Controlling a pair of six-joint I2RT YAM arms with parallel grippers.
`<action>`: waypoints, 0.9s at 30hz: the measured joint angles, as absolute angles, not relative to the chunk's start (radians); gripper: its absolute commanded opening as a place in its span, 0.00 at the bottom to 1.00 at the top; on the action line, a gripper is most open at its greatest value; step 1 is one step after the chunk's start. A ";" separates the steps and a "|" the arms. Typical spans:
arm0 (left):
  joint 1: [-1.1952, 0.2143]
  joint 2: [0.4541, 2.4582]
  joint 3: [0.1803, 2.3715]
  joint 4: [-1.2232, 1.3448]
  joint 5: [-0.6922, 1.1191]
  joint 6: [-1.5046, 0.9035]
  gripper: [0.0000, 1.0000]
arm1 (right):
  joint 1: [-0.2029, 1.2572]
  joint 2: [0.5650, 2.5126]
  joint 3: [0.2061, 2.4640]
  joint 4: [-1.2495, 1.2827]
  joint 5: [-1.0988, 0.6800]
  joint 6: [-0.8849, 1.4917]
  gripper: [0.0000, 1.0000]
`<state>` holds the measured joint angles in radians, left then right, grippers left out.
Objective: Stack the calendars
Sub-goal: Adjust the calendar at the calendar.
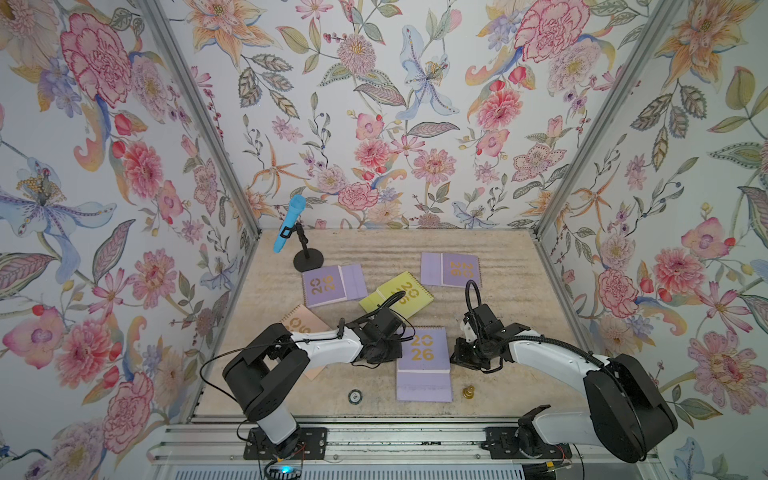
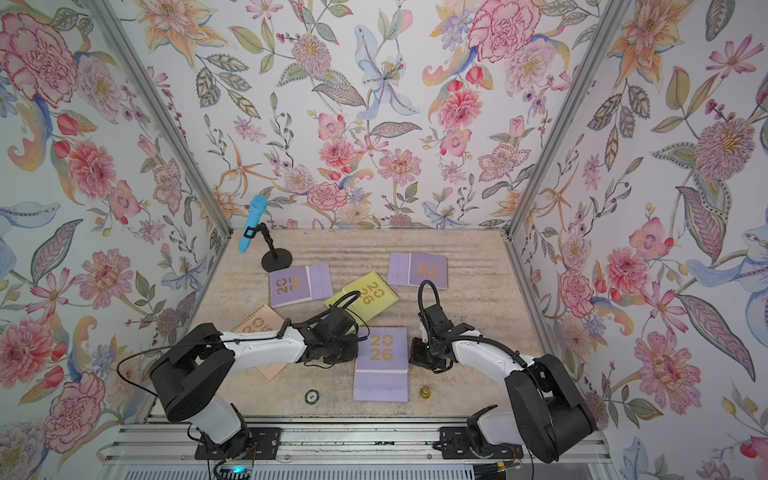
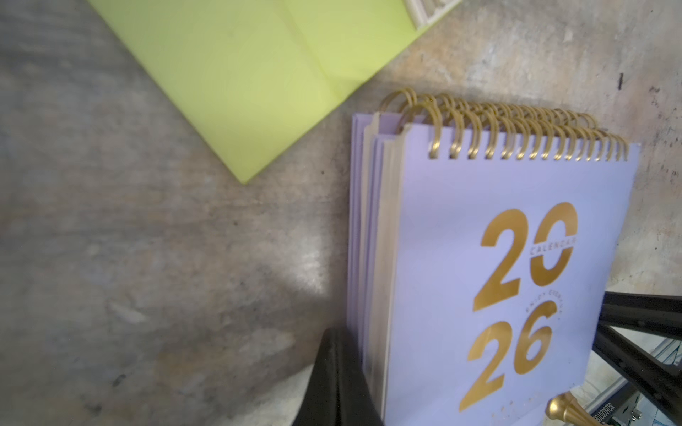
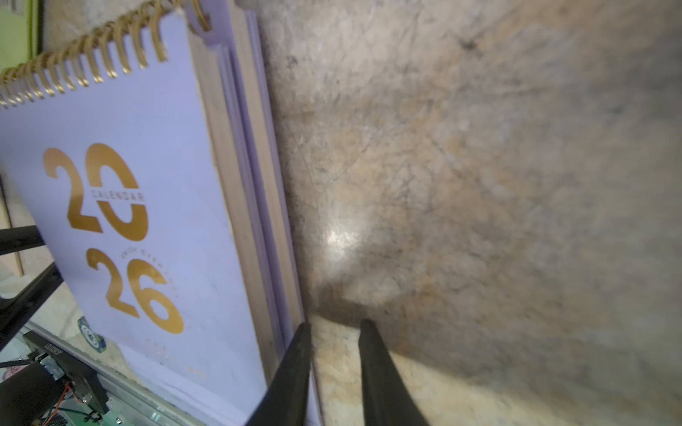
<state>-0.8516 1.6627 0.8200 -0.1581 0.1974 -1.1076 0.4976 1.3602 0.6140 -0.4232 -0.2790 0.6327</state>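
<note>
Stack of lilac calendars (image 1: 424,353) lies flat on table (image 1: 498,257).

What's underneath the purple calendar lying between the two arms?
Another lilac calendar: a second row of gold rings and extra page edges show beneath the top calendar in both wrist views. Its cover is hidden by the one above.

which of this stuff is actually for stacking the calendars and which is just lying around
For the job: front purple stack, far-left purple calendar, far-right purple calendar, yellow-green calendar, peach calendar.
Just lying about: blue microphone on its stand, round token, small gold piece.
</note>
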 measured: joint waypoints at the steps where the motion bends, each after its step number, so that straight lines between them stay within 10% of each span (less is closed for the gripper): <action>1: -0.852 1.663 0.820 -0.158 0.197 -1.108 0.00 | 0.498 1.364 0.616 -0.423 -0.279 0.633 0.25; 27: -0.874 1.666 0.831 -0.173 0.154 -1.135 0.00 | 0.530 1.409 0.668 -0.455 -0.230 0.658 0.25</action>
<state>-0.8738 1.6657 0.8314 -0.1734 0.1543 -1.1347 0.5304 1.4086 0.6682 -0.4549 -0.2298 0.6582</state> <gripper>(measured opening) 0.047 0.252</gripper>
